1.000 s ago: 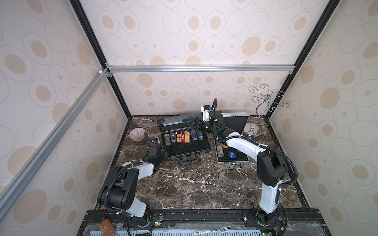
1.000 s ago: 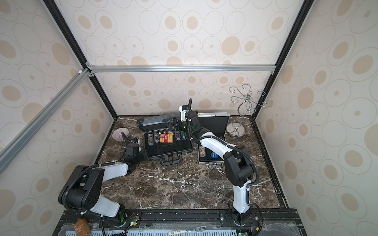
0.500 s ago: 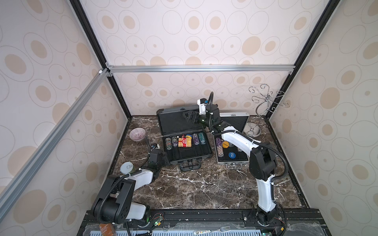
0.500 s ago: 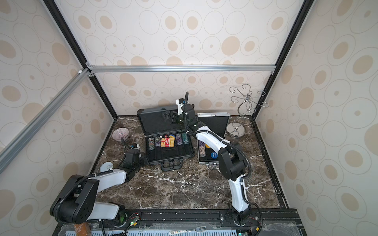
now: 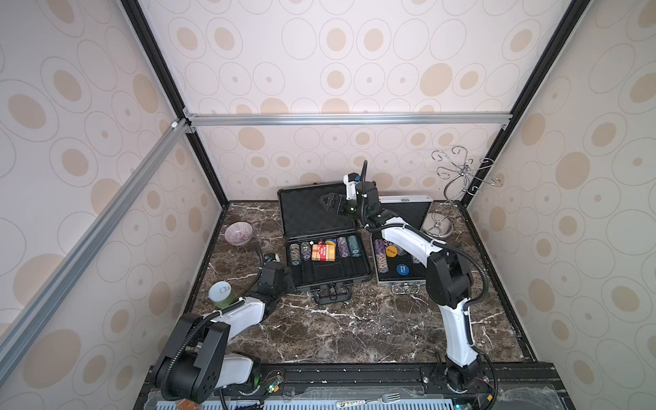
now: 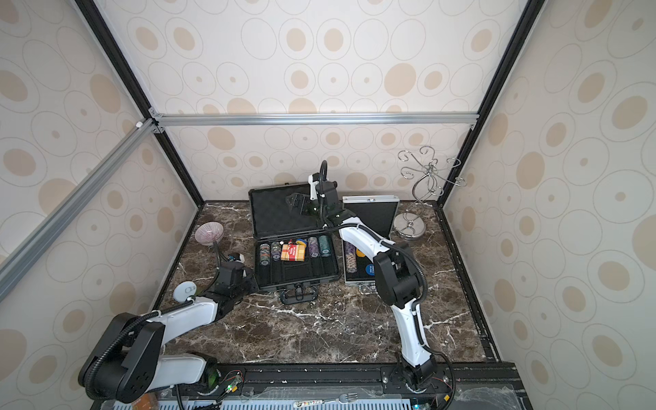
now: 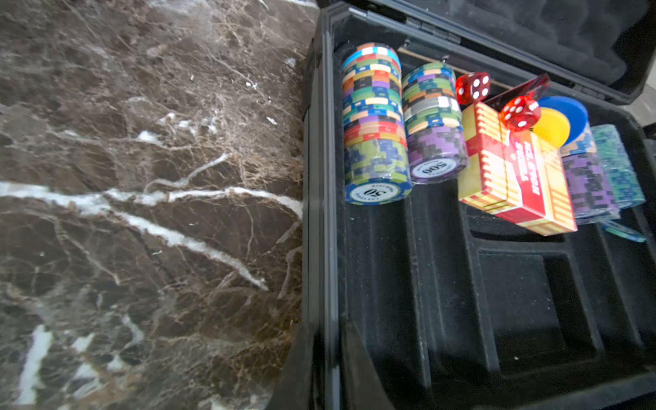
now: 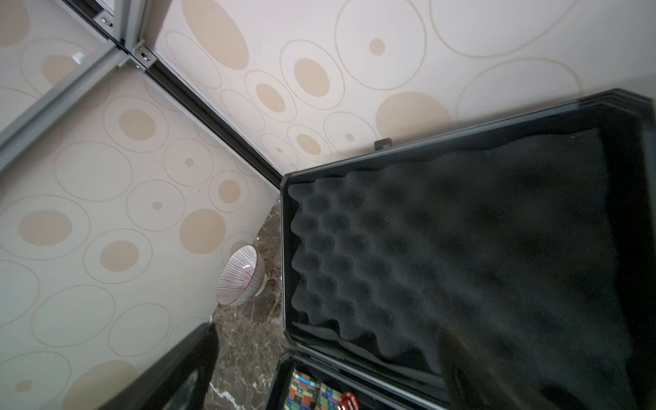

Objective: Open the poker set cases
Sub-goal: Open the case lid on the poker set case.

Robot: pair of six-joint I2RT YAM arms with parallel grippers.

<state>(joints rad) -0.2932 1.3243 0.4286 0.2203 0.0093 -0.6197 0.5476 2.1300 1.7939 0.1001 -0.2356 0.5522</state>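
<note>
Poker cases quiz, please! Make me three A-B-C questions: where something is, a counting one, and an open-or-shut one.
1. Where is the striped bowl? A on the table, on the left arm's side of the big case; B inside that case; C on a shelf.
2. How many red dice show in the big case? A one; B two; C five.
3. The big case's lid is: A shut; B taken off; C open, standing up.
Answers: A, it sits on marble; B, the left wrist view shows two; C, its foam lining shows.
</note>
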